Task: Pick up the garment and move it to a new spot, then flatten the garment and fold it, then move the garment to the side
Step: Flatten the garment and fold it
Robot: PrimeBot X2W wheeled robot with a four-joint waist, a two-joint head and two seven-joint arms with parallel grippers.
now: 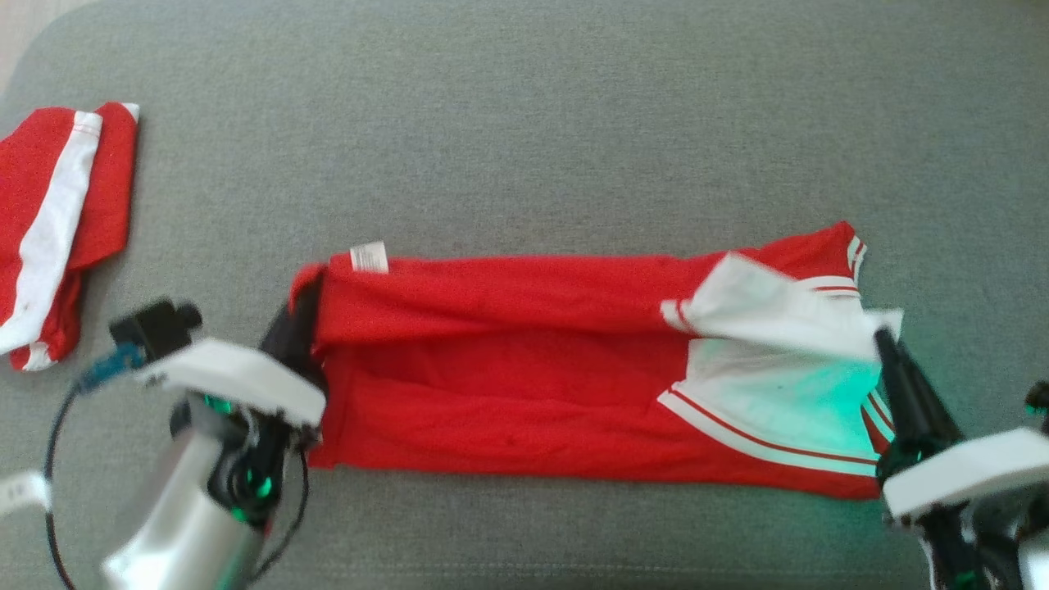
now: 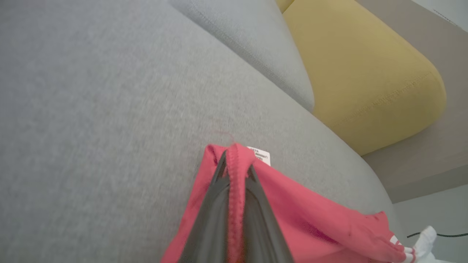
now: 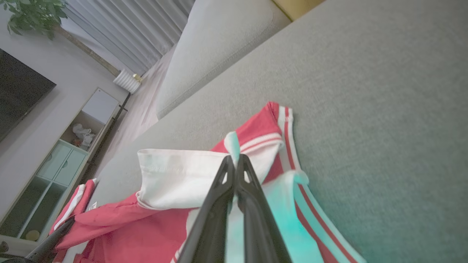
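A red garment [image 1: 508, 369] with white, red-striped trim lies stretched left to right across the grey sofa seat [image 1: 524, 123], its far long edge lifted and partly turned toward me. My left gripper [image 1: 299, 328] is shut on the garment's left end, near a small white label [image 1: 369, 256]. The left wrist view shows the left gripper [image 2: 236, 162] pinching a red hem beside that label [image 2: 260, 155]. My right gripper [image 1: 883, 340] is shut on the white trim at the right end. In the right wrist view the right gripper [image 3: 234, 160] clamps a fold of white cloth above the garment [image 3: 153, 226].
A second red and white garment [image 1: 57, 229] lies bunched at the seat's far left edge. A grey back cushion [image 2: 252, 47] and a yellow cushion [image 2: 365, 73] border the seat. Beyond the sofa stand a cabinet [image 3: 69, 153] and a dark screen [image 3: 18, 95].
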